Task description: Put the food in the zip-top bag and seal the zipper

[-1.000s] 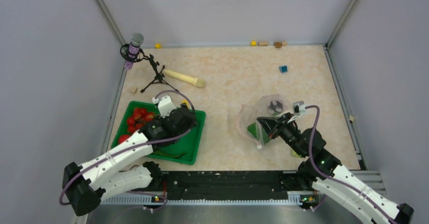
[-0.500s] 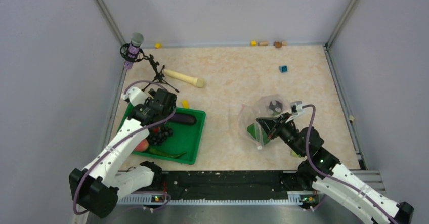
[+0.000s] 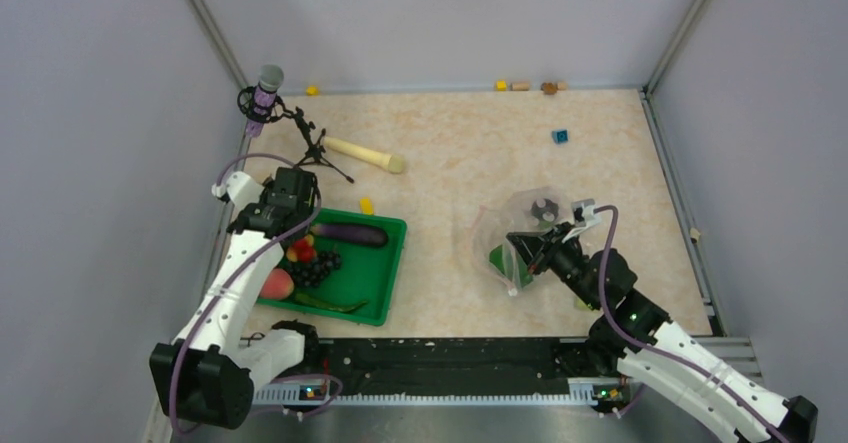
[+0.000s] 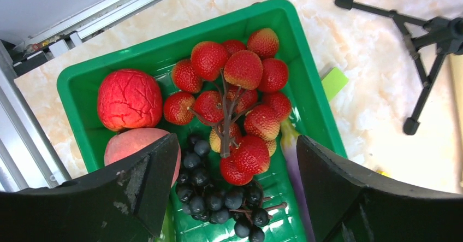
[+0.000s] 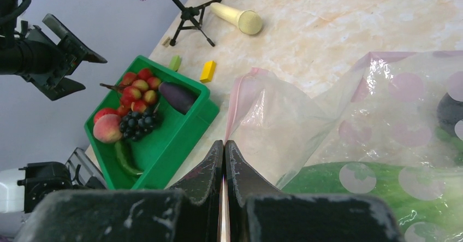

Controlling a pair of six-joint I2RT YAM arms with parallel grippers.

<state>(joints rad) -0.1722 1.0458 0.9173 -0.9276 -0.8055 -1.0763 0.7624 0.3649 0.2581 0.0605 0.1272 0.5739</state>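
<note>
The left pincer (image 4: 235, 198) hung released, its jaws spread wide, just above the strawberries (image 4: 240, 70) in the green tray (image 4: 306, 89). They looked to me like light, hard toy fruit joined on one thin brown stalk. The plump red bodies would likely skid between the fingers, so I would pinch across the middle of the cluster at the stalk. The berries (image 4: 218, 204) lay touching them on the near side, knobbly and loose-looking, and best taken by the bunch. The peach (image 4: 136, 143) was half hidden behind the left finger, and of the eggplant (image 4: 297, 165) only a purple sliver showed past the right one.

Well apart across the bench (image 3: 450, 153), the right pincer (image 5: 224, 149) was clenched on the bag (image 5: 284, 127) near its mouth. That film seemed thin, limp and slippery, apt to sag shut unless held by the stiffer zipper (image 5: 240, 89). The bok choy (image 5: 349, 184) already lay inside, blurred through the plastic. A dark lump beside it was cut off at the picture's edge and I could not name it. Nor could I see how wide the mouth gaped.
</note>
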